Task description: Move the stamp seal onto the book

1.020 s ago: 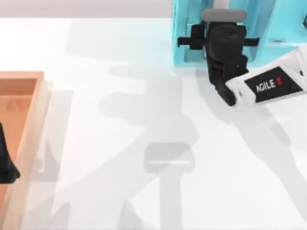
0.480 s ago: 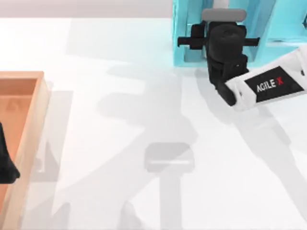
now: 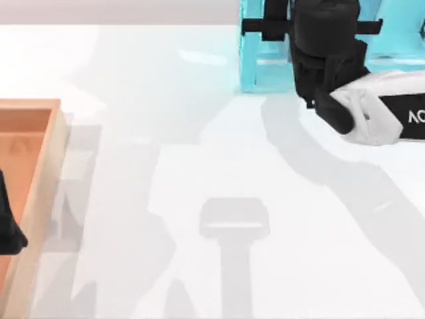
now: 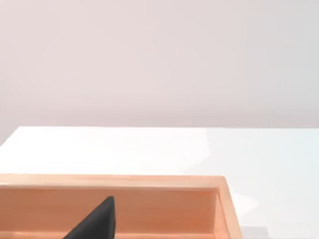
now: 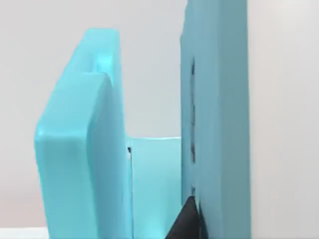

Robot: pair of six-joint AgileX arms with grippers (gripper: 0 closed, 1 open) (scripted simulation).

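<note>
The stamp seal and the book are out of view. My right gripper (image 3: 312, 16) is at the far right of the table, reaching over the lighter turquoise shelf unit (image 3: 250, 63). The black wrist hides what lies under it. In the right wrist view the shelf's upright turquoise panels (image 5: 215, 99) stand very close, with one dark fingertip (image 5: 187, 221) beside a panel. My left gripper (image 3: 8, 229) is parked at the table's left edge over a wooden tray (image 3: 46, 166).
The wooden tray's rim (image 4: 149, 181) runs along the left side, and a dark fingertip (image 4: 94, 224) of the left gripper pokes over it. The white table top (image 3: 199, 133) stretches between tray and shelf unit, crossed by grey shadows.
My right arm has moved away from the table's middle, farther over the shelf unit, and its shadow shifted with it. The left arm has not moved.
</note>
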